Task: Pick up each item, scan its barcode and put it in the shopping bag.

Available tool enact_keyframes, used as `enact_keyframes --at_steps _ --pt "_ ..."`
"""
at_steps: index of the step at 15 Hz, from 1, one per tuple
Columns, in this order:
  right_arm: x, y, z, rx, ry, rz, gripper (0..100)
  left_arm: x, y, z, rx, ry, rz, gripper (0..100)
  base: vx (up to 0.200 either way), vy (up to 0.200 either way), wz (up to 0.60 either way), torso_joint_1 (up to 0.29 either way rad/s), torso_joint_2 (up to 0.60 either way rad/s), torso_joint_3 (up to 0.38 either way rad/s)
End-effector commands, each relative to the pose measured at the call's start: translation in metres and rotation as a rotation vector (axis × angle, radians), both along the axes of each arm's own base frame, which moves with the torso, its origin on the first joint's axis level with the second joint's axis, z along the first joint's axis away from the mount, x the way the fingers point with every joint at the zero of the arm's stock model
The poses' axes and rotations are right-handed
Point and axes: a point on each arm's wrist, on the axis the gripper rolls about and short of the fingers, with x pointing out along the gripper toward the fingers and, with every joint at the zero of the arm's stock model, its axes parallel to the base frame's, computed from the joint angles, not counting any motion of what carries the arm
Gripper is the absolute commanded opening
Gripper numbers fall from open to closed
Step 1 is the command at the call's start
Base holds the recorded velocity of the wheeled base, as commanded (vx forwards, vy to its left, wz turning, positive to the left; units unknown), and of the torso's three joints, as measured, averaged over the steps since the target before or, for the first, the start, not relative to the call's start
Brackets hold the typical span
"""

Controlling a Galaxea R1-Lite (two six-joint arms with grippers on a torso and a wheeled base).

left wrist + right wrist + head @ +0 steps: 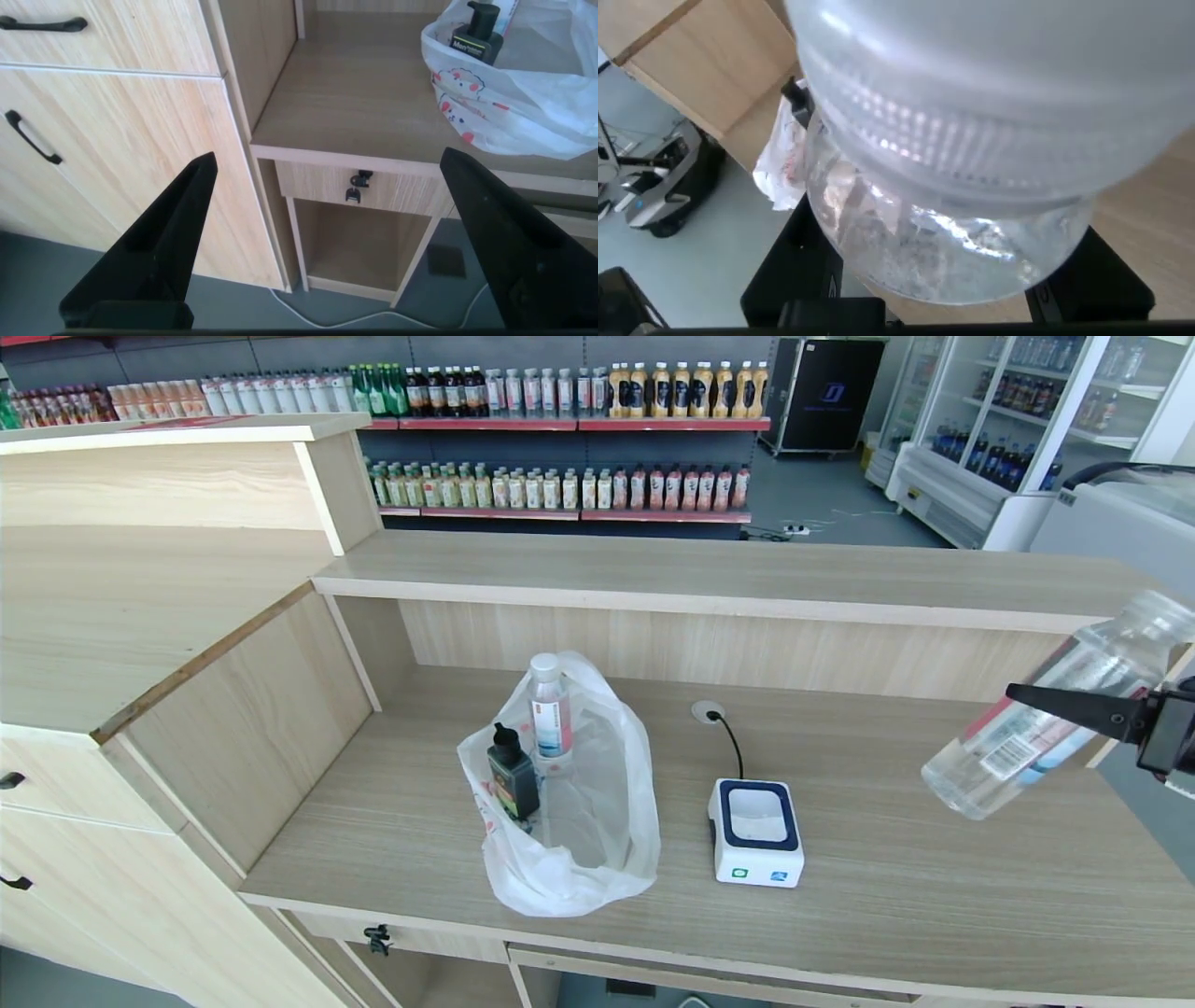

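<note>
From the head, the bag (560, 845) stands open on the counter (887, 915) with a white-capped bottle (550, 714) and a dark bottle (513, 775) upright inside, so two items look done; the scanner (756, 831) sits just beside the bag on the robot's right, and at the right edge the right gripper (1027, 705) pinches a clear bottle (1046, 728), tilted in the air and well apart from the scanner, its barcode label facing down and toward the camera. My guess is that this third item has yet to be scanned and bagged, though no picture settles whether it has passed the scanner, nor whether more items wait out of frame. The gripper's far finger is hidden behind the bottle and its arm is cut off. At the left wrist, the left gripper (329, 163) is spread wide and holds nothing, low before the counter's front edge, with the bag (523, 103) and the dark bottle (476, 37) partly cut off. At the right wrist, the clear bottle (971, 140) sits clamped in the right gripper (952, 289), too close to show any label; a strip of the bag (780, 159) peeks past it
</note>
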Motion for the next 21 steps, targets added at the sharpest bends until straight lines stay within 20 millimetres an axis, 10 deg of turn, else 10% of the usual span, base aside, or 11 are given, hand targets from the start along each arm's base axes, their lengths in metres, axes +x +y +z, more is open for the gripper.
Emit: enact_keyframes --at_steps 1,11,21 --pt "-0.03 0.033 0.038 -0.019 -0.116 0.126 0 0.0 0.0 0.0 0.001 0.0 0.001 100 0.0 0.0 0.0 0.0 0.0 0.0" --pt "-0.094 0.087 0.057 0.071 -0.02 0.272 0 0.0 0.0 0.0 -0.001 0.001 0.001 100 0.0 0.0 0.0 0.0 0.0 0.0" --pt "-0.155 0.09 0.063 0.114 -0.003 0.386 0 0.0 0.0 0.0 -0.001 0.0 0.001 100 0.0 0.0 0.0 0.0 0.0 0.0"
